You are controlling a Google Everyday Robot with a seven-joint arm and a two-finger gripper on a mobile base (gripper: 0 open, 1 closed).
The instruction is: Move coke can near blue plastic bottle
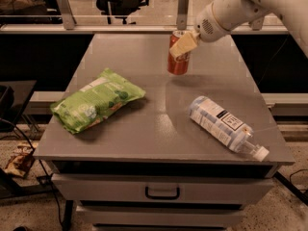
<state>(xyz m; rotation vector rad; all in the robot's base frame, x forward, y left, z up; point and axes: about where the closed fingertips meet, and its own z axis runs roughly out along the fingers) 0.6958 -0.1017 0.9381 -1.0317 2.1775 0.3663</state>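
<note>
Gripping the coke can (178, 64) near its top, the gripper (182, 45) sits over the far middle of the grey desk (144, 129), its jaws clamped on the can's upper part. One pale finger (181, 44) lies across the can's rim. The white arm (240, 8) enters from the upper right. The can stands roughly upright, leaning slightly; whether its base touches the desk cannot be told. The blue plastic bottle (222, 125) lies on its side at the near right of the desk, white cap (262, 153) pointing toward the front right corner, well apart from the can. A green snack bag (98, 100) lies flat on the left half. A drawer handle (162, 192) shows below the front edge.
</note>
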